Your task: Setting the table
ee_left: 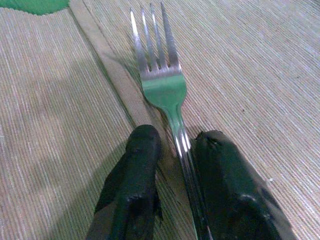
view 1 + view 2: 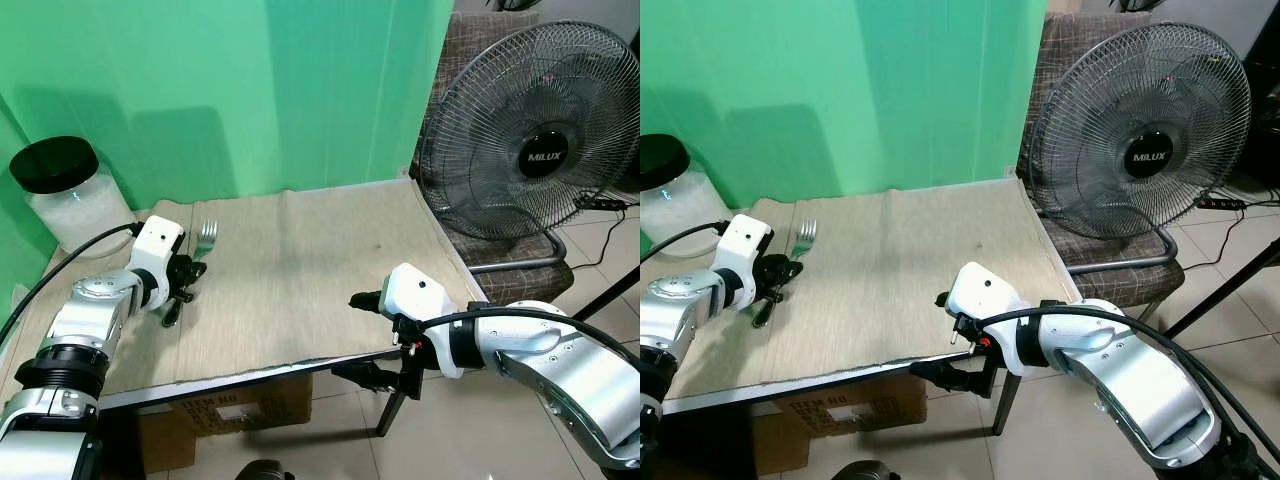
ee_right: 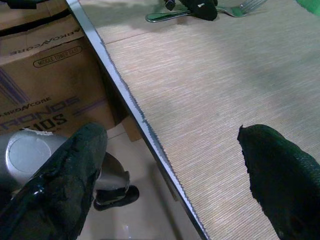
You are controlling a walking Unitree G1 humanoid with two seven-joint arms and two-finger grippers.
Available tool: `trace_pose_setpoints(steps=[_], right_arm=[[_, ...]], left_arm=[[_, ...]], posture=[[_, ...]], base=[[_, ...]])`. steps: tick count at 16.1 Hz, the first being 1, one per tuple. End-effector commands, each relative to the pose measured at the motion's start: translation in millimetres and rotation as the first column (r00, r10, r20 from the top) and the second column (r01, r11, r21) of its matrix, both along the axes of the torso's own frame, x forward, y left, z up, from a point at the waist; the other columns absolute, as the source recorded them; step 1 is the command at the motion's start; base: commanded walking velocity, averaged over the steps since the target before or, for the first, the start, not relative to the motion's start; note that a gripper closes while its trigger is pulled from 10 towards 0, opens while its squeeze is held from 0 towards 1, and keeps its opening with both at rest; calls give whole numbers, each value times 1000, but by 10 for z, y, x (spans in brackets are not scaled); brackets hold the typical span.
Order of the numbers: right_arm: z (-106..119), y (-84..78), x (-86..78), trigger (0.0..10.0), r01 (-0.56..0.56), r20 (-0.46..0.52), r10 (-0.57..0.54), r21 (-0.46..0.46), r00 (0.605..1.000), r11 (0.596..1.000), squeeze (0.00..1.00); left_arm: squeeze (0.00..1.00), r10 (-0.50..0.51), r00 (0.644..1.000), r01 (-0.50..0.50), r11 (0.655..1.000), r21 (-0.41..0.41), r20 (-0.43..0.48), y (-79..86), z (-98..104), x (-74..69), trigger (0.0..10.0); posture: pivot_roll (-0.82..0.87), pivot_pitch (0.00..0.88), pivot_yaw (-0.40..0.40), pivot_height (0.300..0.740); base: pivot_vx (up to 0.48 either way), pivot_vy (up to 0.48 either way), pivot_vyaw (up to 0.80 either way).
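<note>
head views: left gripper point(image 2: 186, 272) straddles the fork point(image 2: 204, 238) at the table's point(image 2: 300, 290) nine o'clock; lidded jar point(image 2: 70, 195) of something white at ten. wrist views: left fingers point(image 1: 132, 185) straddle the fork's handle; right gripper point(image 3: 175, 170) spread wide over the table's edge.

You see two silver arms with white wrist housings, black cables along them, and long black fingers point(image 1: 132, 190).

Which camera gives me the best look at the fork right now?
Left wrist view: the fork lies close up, handle between the left gripper fingers. Both eye views show it small; the right wrist view catches it at the edge.
</note>
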State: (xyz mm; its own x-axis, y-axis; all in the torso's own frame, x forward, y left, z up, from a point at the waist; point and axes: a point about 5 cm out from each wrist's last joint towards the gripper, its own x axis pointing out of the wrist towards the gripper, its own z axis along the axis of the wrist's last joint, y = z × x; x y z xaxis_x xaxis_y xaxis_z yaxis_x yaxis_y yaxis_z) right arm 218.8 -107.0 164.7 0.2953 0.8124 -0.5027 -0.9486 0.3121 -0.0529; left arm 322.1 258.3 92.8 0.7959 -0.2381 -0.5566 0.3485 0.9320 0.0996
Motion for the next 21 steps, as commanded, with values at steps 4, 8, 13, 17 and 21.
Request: trace_pose_setpoints(steps=[4,8,13,17,21], right_arm=[[30,12,-25,10000,-28,16,28,5,999,1000,0],[26,11,-11,10000,-17,27,17,1,999,1000,0],[64,-9,72,10000,65,89,-67,27,994,998,0],[211,-168,278,10000,402,143,-437,222,888,888,0],[224,-184,183,10000,528,183,-597,317,781,788,0]], left_arm=[[0,-16,999,16,1000,2,-31,12,-68,-31,0],[0,-21,1000,21,1000,2,-20,24,-69,-28,0],[0,10,1000,-10,1000,6,23,101,2,-12,0],[0,-15,971,66,976,-206,239,6,369,-48,0],[0,23,897,191,880,-435,441,-320,859,-231,0]], posture=[[60,0,21,740],[61,0,23,740],[59,0,28,740],[51,0,16,740],[37,0,15,740]], base=[[0,0,0],[0,0,0],[0,0,0],[0,0,0],[0,0,0]])
